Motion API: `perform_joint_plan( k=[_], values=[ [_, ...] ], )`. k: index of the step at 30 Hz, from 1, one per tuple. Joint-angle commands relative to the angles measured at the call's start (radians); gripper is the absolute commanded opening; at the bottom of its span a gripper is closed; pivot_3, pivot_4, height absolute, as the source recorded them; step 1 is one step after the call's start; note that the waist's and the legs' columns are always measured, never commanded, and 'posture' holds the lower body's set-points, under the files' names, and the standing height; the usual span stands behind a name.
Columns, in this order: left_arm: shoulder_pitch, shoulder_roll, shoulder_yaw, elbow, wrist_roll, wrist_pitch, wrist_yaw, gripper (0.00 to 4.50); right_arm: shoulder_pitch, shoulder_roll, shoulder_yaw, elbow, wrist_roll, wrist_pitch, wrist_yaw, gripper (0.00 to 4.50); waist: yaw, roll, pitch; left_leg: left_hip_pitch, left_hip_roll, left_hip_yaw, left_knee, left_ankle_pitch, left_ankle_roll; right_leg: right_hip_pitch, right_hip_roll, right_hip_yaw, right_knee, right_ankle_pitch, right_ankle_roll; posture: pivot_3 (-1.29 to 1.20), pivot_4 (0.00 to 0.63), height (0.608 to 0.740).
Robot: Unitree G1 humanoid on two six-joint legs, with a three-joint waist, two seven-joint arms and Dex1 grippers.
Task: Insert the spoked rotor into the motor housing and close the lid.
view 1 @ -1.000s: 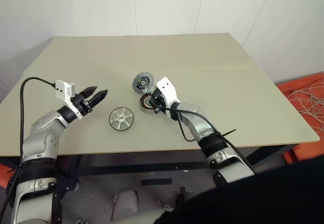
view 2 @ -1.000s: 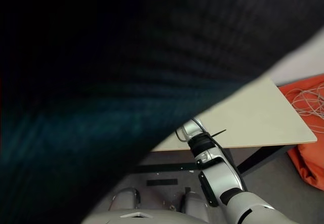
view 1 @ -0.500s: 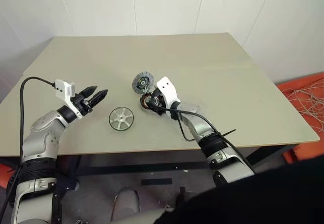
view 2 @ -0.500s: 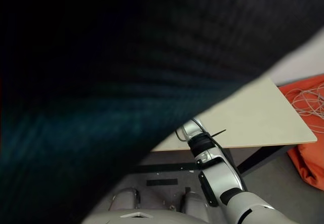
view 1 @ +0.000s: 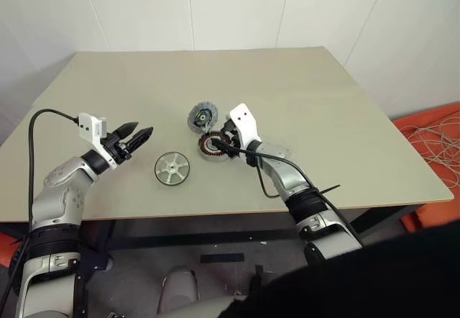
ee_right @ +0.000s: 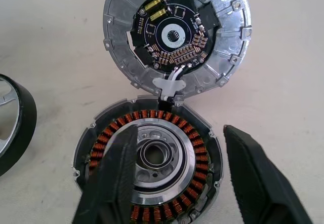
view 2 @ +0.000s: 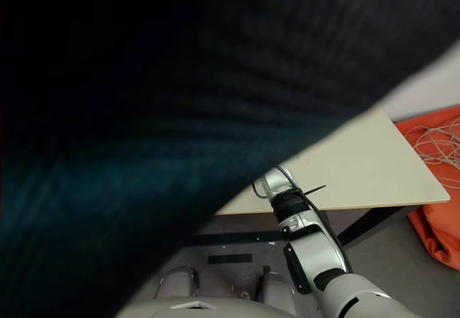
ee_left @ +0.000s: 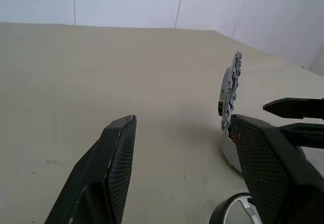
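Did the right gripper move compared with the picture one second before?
Yes. The right gripper has drawn back a little from over the motor housing, toward the table's right side, so the copper windings now show more fully.

spoked rotor (view 1: 172,168) left of motor housing (view 1: 213,146)

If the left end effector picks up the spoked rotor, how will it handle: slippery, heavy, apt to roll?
The spoked rotor looks like solid polished metal, so probably stiff, fairly heavy for its size and slick against smooth fingers. It lies flat on the table, so it should slide rather than roll when nudged; stood on its round rim it likely would roll. Its open spokes may offer a better hold.
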Motion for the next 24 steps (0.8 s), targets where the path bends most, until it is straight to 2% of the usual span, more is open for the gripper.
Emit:
perform_joint_plan(
  k=[1,5,9,24],
  values=[
    [-0.008,0.009,0.005,-0.03,0.002,-0.011,0.002,3.17,-0.001,0.001,-0.005,-0.059,0.011,-0.003,0.009,2.31,0.0,0.0,0.0,0.0,0.0,0.0,0.0,0.0,0.0,0.0,0.0,0.0,0.0,0.0,0.0,0.0,0.0,0.74],
    [-0.008,0.01,0.005,-0.033,0.001,-0.009,0.004,3.17,-0.002,0.005,-0.011,-0.055,0.017,0.002,0.015,1.5,0.0,0.0,0.0,0.0,0.0,0.0,0.0,0.0,0.0,0.0,0.0,0.0,0.0,0.0,0.0,0.0,0.0,0.74],
    [-0.005,0.01,0.008,-0.038,0.001,-0.008,0.007,3.17,-0.004,0.007,-0.007,-0.046,0.01,0.007,0.011,0.12,0.0,0.0,0.0,0.0,0.0,0.0,0.0,0.0,0.0,0.0,0.0,0.0,0.0,0.0,0.0,0.0,0.0,0.74],
    [-0.003,0.011,0.009,-0.038,-0.001,-0.008,0.012,3.17,0.001,0.006,0.007,-0.037,-0.005,0.005,0.01,0.05,0.0,0.0,0.0,0.0,0.0,0.0,0.0,0.0,0.0,0.0,0.0,0.0,0.0,0.0,0.0,0.0,0.0,0.74]
  ],
)
